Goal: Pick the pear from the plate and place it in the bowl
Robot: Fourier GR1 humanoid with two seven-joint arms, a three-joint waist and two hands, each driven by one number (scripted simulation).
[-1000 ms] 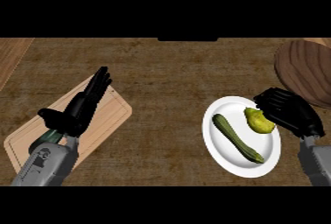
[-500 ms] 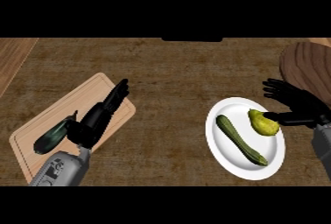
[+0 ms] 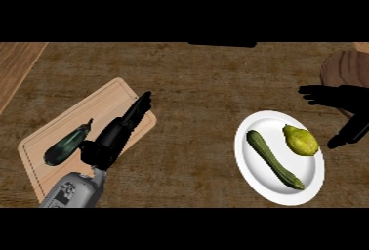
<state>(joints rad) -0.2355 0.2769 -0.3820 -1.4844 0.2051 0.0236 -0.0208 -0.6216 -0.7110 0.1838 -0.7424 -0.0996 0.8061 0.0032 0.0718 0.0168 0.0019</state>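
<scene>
The yellow-green pear point(image 3: 301, 140) lies on the white plate point(image 3: 254, 181), toward its upper right part, stem end up; beside it, to the left, a long green zucchini point(image 3: 274, 159) runs slantwise across the plate, apart from the pear. The right hand point(image 3: 338, 97) hangs above and to the right of the plate, fingers spread and pointing left, thumb reaching down just beside the plate's right rim; it is open and holds nothing, and does not touch the pear. Half a second ago this hand sat closer round the pear's right side; now it stands higher and further right, over the edge of the dark wooden bowl point(image 3: 346, 68) at the upper right corner of the bench point(image 3: 202, 83). The left hand point(image 3: 119, 132) rests open with straight fingers over the wooden cutting board point(image 3: 51, 146), much as before; a dark eggplant point(image 3: 67, 145) lies on the board just left of it; pear and zucchini have not shifted on the plate.
</scene>
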